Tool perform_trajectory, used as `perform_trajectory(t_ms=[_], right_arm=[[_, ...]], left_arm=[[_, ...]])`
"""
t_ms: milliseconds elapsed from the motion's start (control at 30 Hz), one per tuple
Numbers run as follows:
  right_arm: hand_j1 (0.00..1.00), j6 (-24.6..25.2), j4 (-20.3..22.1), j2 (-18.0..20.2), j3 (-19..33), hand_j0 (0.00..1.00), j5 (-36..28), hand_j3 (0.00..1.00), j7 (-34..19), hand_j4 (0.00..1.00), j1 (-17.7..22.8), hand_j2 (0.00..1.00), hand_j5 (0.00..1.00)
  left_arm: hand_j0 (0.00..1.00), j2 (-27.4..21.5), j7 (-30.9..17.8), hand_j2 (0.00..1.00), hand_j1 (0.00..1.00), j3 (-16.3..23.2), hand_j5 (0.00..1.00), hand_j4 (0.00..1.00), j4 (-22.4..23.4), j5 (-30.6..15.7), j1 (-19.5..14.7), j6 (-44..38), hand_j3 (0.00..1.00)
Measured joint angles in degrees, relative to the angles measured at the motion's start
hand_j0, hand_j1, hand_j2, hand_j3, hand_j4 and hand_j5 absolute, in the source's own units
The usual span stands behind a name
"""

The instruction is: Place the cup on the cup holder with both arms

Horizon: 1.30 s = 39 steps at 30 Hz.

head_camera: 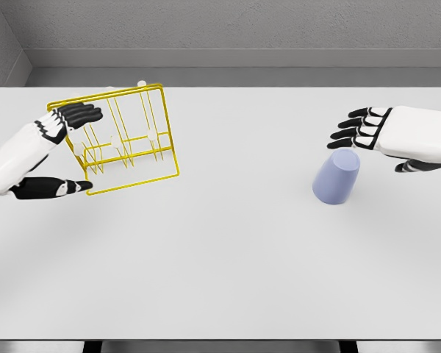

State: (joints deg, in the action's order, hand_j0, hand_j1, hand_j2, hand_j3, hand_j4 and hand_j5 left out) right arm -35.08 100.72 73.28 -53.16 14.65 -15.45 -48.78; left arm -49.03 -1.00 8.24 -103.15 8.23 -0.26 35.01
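- The left hand (55, 151) comes in from the left edge, its black fingers (81, 112) spread wide along the upper left corner of a yellow wire rack (125, 140) and its thumb (55, 187) reaching to the rack's lower left corner.
- The hand brackets the rack's left side between fingers and thumb; whether it truly grips the wire cannot be told.
- The rack is tilted, its frame leaning away from the hand, with thin upright prongs inside it.
- The right hand (386, 136) enters from the right edge, palm down, fingers stretched out and loose, holding nothing.
- Just below and in front of its fingertips sits a pale lilac cup (336, 177), upside down and leaning slightly, close to the hand but apart from it.
- The cup is well apart from the rack, across the white table (220, 279) that carries both.
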Motion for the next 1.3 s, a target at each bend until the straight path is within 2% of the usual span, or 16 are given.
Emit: perform_trajectory(t_ms=[167, 233, 267, 367, 467, 700, 833, 1000, 1300], right_arm=[[1.00, 0.00, -0.11, -0.21, -0.04, 1.00, -0.35, 1.00, 0.18, 1.00, -0.44, 1.00, 1.00], [1.00, 0.02, -0.72, -0.48, 0.10, 1.00, -0.48, 1.00, -0.38, 1.00, -2.48, 1.00, 1.00], [1.00, 0.03, -1.34, -0.98, 0.15, 1.00, -0.59, 1.00, -2.46, 1.00, -3.78, 1.00, 1.00], [1.00, -0.01, -5.00, -5.13, 0.13, 1.00, -0.97, 1.00, -12.45, 1.00, -5.63, 1.00, 1.00], [1.00, -0.05, -8.67, -9.55, -0.29, 1.00, -1.23, 1.00, -16.96, 1.00, -5.71, 1.00, 1.00], [1.00, -0.05, -14.33, -15.68, -1.89, 1.00, -0.05, 1.00, -19.32, 1.00, -6.15, 1.00, 1.00], [1.00, -0.07, -17.68, -17.42, -2.86, 1.00, 2.17, 1.00, -19.51, 1.00, -5.98, 1.00, 1.00], [1.00, -0.06, -20.66, -19.84, -3.75, 1.00, 4.79, 1.00, -19.56, 1.00, -5.98, 1.00, 1.00], [1.00, -0.06, -19.98, -20.87, -5.48, 1.00, 6.47, 1.00, -19.57, 1.00, -5.89, 1.00, 1.00]], left_arm=[[1.00, 1.23, 0.02, 1.00, 1.00, -0.10, 1.00, 1.00, 0.04, -0.09, -1.05, 0.00, 1.00], [1.00, 1.78, 0.05, 1.00, 1.00, -0.12, 1.00, 1.00, 0.06, -0.21, -1.32, 0.00, 1.00], [1.00, 2.16, 0.06, 1.00, 1.00, -0.13, 1.00, 1.00, 0.05, -0.24, -1.49, 0.00, 1.00], [1.00, 3.27, 0.06, 1.00, 1.00, -0.11, 1.00, 1.00, 0.07, -0.23, -1.05, 0.00, 1.00], [1.00, 5.25, 0.08, 1.00, 1.00, -0.12, 1.00, 1.00, 0.12, -0.48, -1.41, 0.00, 1.00], [1.00, 7.48, 0.04, 1.00, 1.00, -0.11, 1.00, 1.00, 0.72, -0.66, -1.41, 0.00, 1.00], [1.00, 9.73, 0.09, 1.00, 1.00, 0.38, 1.00, 1.00, 0.59, -0.84, -1.05, 0.00, 1.00], [1.00, 11.81, 0.10, 1.00, 1.00, 6.01, 1.00, 1.00, 0.33, -4.28, -1.41, 0.00, 1.00], [1.00, 12.35, 0.03, 1.00, 1.00, 15.71, 1.00, 1.00, 1.00, -6.73, -1.41, 0.00, 1.00]])
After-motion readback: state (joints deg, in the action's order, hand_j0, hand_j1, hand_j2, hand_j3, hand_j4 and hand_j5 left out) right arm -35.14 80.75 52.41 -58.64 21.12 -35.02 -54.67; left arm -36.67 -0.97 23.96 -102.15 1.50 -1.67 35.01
